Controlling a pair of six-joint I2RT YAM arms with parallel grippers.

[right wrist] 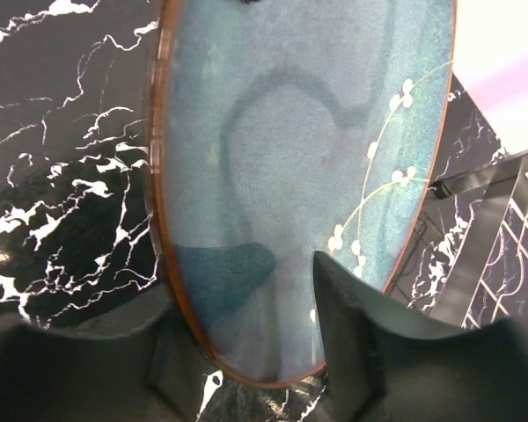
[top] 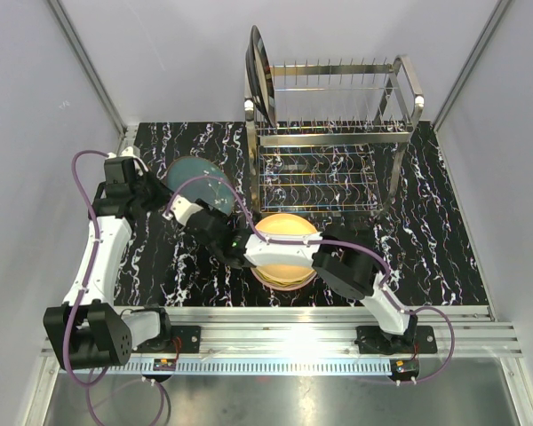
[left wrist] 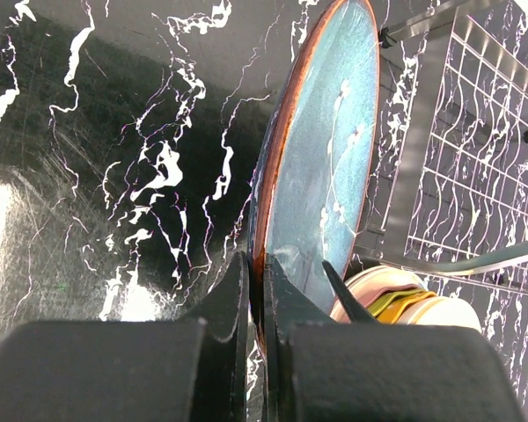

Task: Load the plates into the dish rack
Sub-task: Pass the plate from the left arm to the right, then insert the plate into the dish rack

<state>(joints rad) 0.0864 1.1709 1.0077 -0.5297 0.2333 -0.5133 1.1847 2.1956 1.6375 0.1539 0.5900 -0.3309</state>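
**Blue plate held tilted at the left of the table, rack and stack to its right**

At far left, the left gripper [left wrist: 257, 303] is clamped on the lower rim of a round pale blue plate [left wrist: 321, 176] with a brown rim and a white sprig. The left wrist view shows its two black fingers [left wrist: 231, 303] pressed against opposite faces of the rim. The plate is held tilted above the black, white-veined marble-pattern table [top: 444, 240]. In the top view it lies at left centre, near the left end of the rack but apart from it.

Just right of the left gripper, the right gripper [right wrist: 246, 290] meets the same plate from the near side, its arm reaching leftward across the table. In the right wrist view one finger [right wrist: 352, 343] crosses the front of the glazed face and the other sits behind the rim. They merely bracket the plate and do not yet grip it.

At centre, a stack of round plates [top: 284, 251] rests flat on the table, partly covered by the right arm. Its top plate is orange-yellow, and the left wrist view shows pink, yellow-green and cream edges beneath.

Behind the stack and further right, the shiny chrome wire dish rack [top: 338, 133] stands at the far edge of the table. One dark, black-rimmed plate [top: 258, 75] stands upright at its left end.
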